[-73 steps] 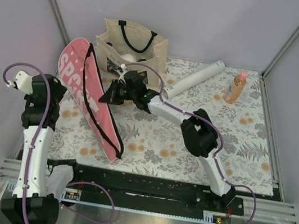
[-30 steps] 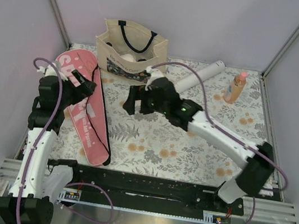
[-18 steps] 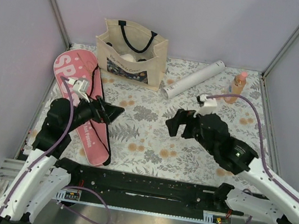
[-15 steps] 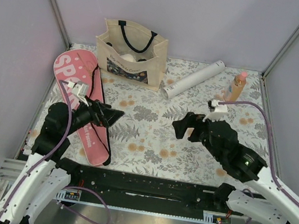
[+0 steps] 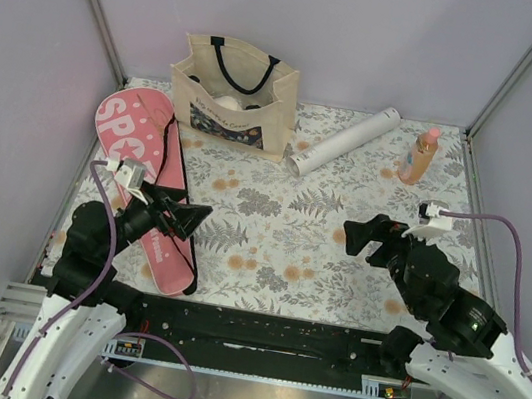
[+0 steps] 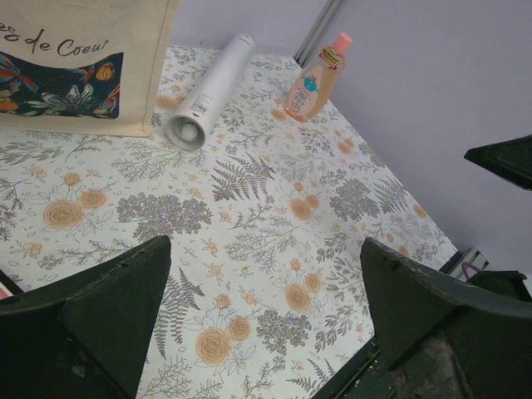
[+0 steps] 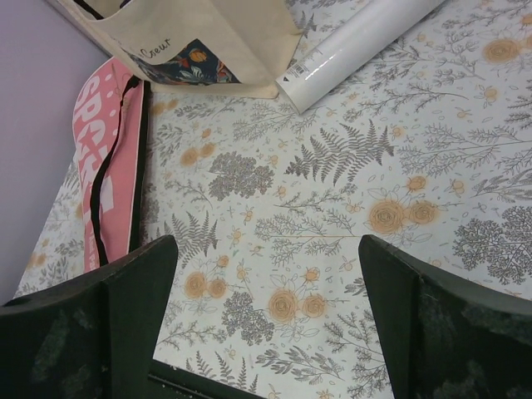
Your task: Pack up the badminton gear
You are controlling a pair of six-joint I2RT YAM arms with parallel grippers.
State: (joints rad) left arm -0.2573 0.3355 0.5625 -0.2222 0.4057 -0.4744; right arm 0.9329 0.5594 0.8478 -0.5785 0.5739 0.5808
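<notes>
Top camera: left gripper [image 5: 190,218] and right gripper [image 5: 369,238] both spread wide, holding nothing. Pink case [image 5: 135,128] lies left; white tube [image 5: 344,141] lies near the bag [image 5: 232,93].

Case [image 5: 133,130]: pink, racket-shaped, with white lettering and black trim. It lies flat on the bench [image 5: 278,252] at 9 o'clock, broad head toward 11, narrow end toward 5. Tube [image 5: 342,142]: long and white, on its side at 1 o'clock, slanting, open end toward the centre.
</notes>
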